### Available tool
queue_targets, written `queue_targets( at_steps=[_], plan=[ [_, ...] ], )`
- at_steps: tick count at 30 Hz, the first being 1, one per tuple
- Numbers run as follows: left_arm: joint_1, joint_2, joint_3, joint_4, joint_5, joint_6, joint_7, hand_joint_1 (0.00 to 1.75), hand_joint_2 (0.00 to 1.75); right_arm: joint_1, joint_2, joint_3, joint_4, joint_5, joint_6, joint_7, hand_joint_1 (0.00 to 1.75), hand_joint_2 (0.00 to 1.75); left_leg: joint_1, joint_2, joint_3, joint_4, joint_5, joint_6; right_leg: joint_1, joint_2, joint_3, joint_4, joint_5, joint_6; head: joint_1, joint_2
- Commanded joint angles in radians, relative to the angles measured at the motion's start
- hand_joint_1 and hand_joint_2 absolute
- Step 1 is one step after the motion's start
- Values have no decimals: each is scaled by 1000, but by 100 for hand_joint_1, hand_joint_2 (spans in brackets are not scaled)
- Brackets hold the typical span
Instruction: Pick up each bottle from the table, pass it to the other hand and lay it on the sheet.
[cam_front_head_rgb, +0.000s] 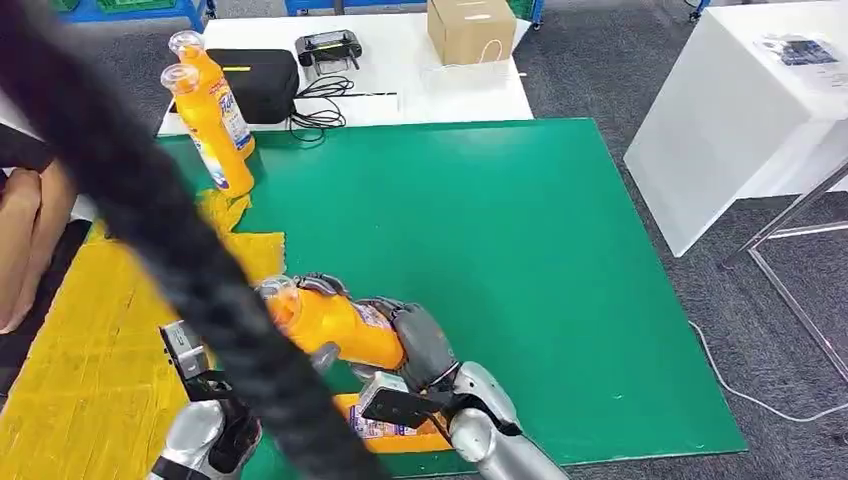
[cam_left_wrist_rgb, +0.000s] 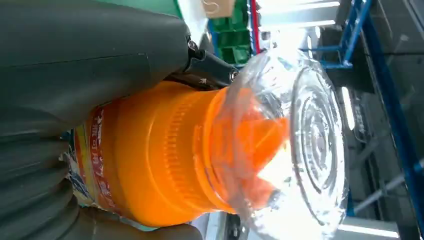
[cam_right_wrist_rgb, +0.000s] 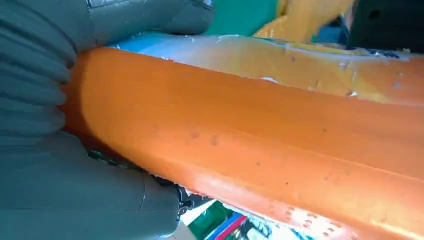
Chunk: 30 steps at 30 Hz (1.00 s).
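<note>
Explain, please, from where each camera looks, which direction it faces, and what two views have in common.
Head view: high on the body, looking forward and down at the green sheet; both silver arms enter from below, the right hand around a lying orange bottle.
Left wrist view: behind the left hand, looking along the bottle toward its clear cap.
Right wrist view: behind the right hand, close on the bottle's orange side.
Shared: both wrist views show one bottle, gripped by both hands.
</note>
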Motion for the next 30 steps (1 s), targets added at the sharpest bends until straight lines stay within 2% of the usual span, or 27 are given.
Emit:
queue_targets(
  at_steps=[1,3,4,5,6,7,10,11,12,18,27,30],
  plan=[
    [-11,-28,-48,71,7,32,7,175,175,-7,25,15,-85,-30,-46,-16,175,175,0,2,3,1,-2,0,1,1,2,0,-1,-1,0,0],
    [-13,-27,-48,73,8,38,7,175,175,-1,26,15,-91,-39,-54,-25,175,175,0,1,3,0,-2,0,0,1,3,0,-1,-1,0,0],
    [-13,-26,-47,72,8,43,7,175,175,2,26,15,-95,-44,-59,-29,140,175,0,0,2,0,-1,0,0,1,1,0,0,-1,0,0],
    [-13,-25,-46,71,8,47,6,175,175,5,27,15,-99,-46,-63,-32,68,175,0,0,3,0,-2,0,1,0,3,0,-1,-1,0,0],
    [-13,-23,-42,69,6,54,3,175,175,12,30,10,-110,-51,-82,-44,9,175,0,0,3,0,-1,0,1,0,3,0,-1,-1,0,0],
    [-13,-21,-37,65,4,64,-1,175,175,17,29,9,-119,-56,-91,-46,0,175,1,1,4,1,-3,0,1,1,5,0,-2,-1,0,0],
    [-17,-11,-16,47,-3,88,-6,175,175,24,24,2,-140,-64,-103,-46,0,175,0,2,4,0,-2,0,1,2,3,0,-1,-1,0,0],
    [-21,-5,-4,39,-7,99,-7,175,175,26,21,-1,-147,-65,-107,-46,0,175,2,3,9,2,-6,-1,3,2,10,0,-4,-2,0,0],
    [-23,-3,2,35,-8,102,-8,175,175,27,20,-3,-149,-66,-110,-46,0,175,1,0,3,0,-1,0,1,-1,3,-1,-1,-1,0,0],
    [-34,16,46,9,-35,140,-15,175,175,27,17,-16,-155,-68,-118,-45,0,175,1,1,3,0,-2,0,2,1,3,-1,-1,-1,0,0],
    [-34,16,46,9,-35,140,-15,175,175,27,17,-16,-155,-68,-118,-45,0,175,2,1,5,1,-2,0,2,0,6,-1,-2,-1,0,0],
    [-44,38,82,-18,-158,264,-42,175,175,36,16,-24,-172,-61,-139,-47,0,175,1,0,4,0,-2,0,2,-1,4,-1,-1,-1,0,0]
  ],
)
